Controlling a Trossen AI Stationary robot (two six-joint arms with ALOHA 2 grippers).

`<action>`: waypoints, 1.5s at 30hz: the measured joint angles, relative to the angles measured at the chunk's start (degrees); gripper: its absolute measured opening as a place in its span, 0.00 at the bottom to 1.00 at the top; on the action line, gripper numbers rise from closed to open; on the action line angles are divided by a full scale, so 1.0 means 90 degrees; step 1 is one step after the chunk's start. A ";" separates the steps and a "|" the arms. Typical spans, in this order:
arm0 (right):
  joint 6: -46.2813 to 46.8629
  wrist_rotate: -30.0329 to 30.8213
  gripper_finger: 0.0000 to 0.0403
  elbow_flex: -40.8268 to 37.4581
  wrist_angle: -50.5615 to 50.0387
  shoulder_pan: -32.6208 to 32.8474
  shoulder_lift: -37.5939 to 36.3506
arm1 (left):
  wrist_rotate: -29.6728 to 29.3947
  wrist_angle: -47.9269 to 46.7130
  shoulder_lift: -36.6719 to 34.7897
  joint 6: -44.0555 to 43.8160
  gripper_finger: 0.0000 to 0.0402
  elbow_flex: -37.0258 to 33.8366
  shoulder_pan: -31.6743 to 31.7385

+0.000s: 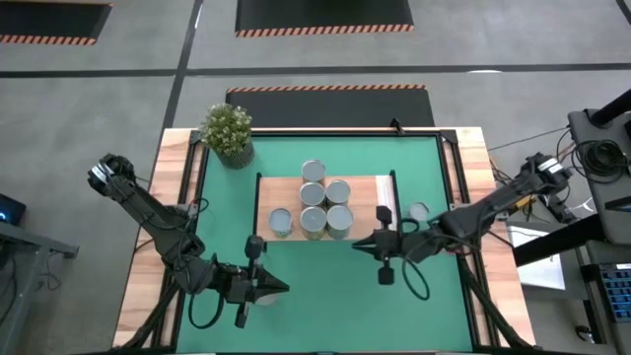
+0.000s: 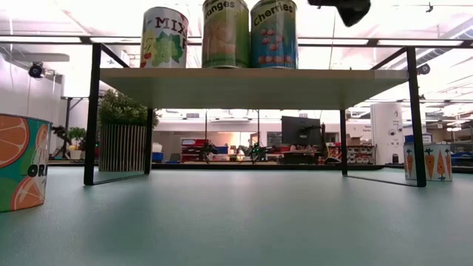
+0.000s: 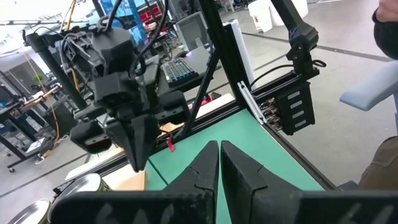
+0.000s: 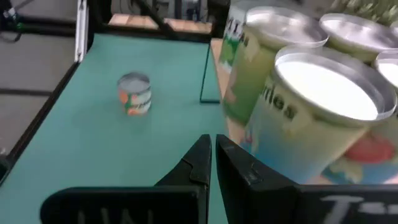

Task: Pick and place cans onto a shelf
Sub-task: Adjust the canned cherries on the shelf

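The shelf (image 1: 370, 187) is a light-wood board on a thin black frame, standing mid-table on the green mat. Several cans (image 1: 314, 194) stand upright on it, and their labels show in the low view (image 2: 225, 33). One can with carrots (image 1: 419, 211) stands on the mat right of the shelf. An orange-labelled can (image 2: 18, 162) stands on the mat near the front; it also shows in the right wrist view (image 4: 134, 93). My right gripper (image 1: 357, 242) is shut and empty, level by the shelf's near edge beside the cans (image 4: 323, 106). My left gripper (image 1: 281, 288) is shut and empty over the mat's near left.
A leafy potted plant (image 1: 228, 133) stands at the mat's far left corner. Black cables loop under both arms. The table's wooden borders (image 1: 473, 177) flank the mat. Open mat (image 1: 335, 306) lies between the shelf and the near edge.
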 joint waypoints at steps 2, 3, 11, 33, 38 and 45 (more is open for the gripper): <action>-0.0150 0.0169 0.03 -0.0021 0.0304 -0.0026 0.0076 | 0.0000 0.0000 0.0000 -0.0001 0.00 0.0000 -0.0002; -0.0239 0.0294 0.03 -0.0028 0.0405 -0.0035 0.0106 | 0.0000 0.0003 0.0000 -0.0002 0.00 0.0000 -0.0002; -0.0523 0.0599 0.03 -0.0030 0.0785 -0.0082 0.0193 | 0.0000 0.0022 0.0000 -0.0002 0.00 0.0000 -0.0002; -0.0806 0.1084 0.03 -0.0144 0.1476 -0.0186 0.0736 | 0.0003 0.0022 0.0000 -0.0005 0.00 0.0000 -0.0002; -0.0975 0.1100 0.03 -0.0144 0.1465 -0.0188 0.0615 | 0.0003 0.0024 0.0000 -0.0005 0.00 0.0000 -0.0002; -0.1032 0.1123 0.03 -0.0144 0.1397 -0.0188 0.0608 | 0.0003 0.0041 0.0000 -0.0007 0.00 0.0000 -0.0001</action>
